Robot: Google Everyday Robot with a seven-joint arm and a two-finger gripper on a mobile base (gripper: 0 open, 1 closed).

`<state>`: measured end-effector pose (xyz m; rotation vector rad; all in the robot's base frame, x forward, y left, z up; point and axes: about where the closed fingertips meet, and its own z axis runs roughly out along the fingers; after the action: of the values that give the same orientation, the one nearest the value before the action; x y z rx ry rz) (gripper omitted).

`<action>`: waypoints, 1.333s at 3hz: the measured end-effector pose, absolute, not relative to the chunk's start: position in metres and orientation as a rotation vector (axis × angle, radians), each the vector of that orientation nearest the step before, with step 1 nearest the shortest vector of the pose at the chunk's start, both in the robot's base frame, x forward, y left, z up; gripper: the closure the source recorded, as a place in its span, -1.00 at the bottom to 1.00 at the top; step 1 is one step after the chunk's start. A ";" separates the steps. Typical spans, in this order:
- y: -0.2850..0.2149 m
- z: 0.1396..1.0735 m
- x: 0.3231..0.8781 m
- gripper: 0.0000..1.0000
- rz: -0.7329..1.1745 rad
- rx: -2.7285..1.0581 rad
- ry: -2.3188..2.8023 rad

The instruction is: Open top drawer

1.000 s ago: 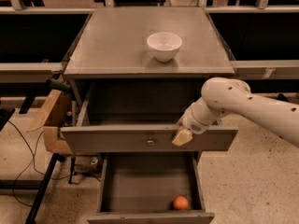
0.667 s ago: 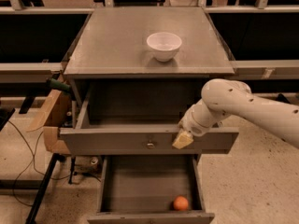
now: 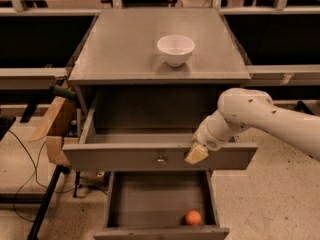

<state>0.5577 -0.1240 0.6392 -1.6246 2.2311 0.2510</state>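
Note:
The top drawer (image 3: 125, 158) is the wide grey drawer just under the cabinet top. It stands pulled out, its inside is bare, and its small round knob (image 3: 160, 160) sits at the centre of the front. My gripper (image 3: 196, 154), with a cream-coloured tip on a white arm (image 3: 250, 116), rests at the upper edge of the drawer front, just right of the knob. The arm comes in from the right.
A white bowl (image 3: 175, 49) stands on the cabinet top (image 3: 125, 44). A narrower lower drawer (image 3: 160, 231) is also open, with an orange ball (image 3: 193, 217) inside. A cardboard box (image 3: 52, 129) and cables lie to the left, and dark benches stand on both sides.
The top drawer front has come slightly further out toward the camera, and my gripper has moved with it. The bowl has not moved.

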 end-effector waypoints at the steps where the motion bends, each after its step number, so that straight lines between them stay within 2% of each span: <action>1: -0.129 0.649 0.533 -0.98 0.241 -1.627 2.250; 2: -0.137 0.667 0.496 -1.00 0.203 -1.653 2.279; 3: -0.141 0.674 0.483 -1.00 0.189 -1.661 2.293; 4: -0.149 0.671 0.480 -0.49 0.220 -1.678 2.302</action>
<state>0.4803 -0.1490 0.6710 -1.6784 2.3022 0.2195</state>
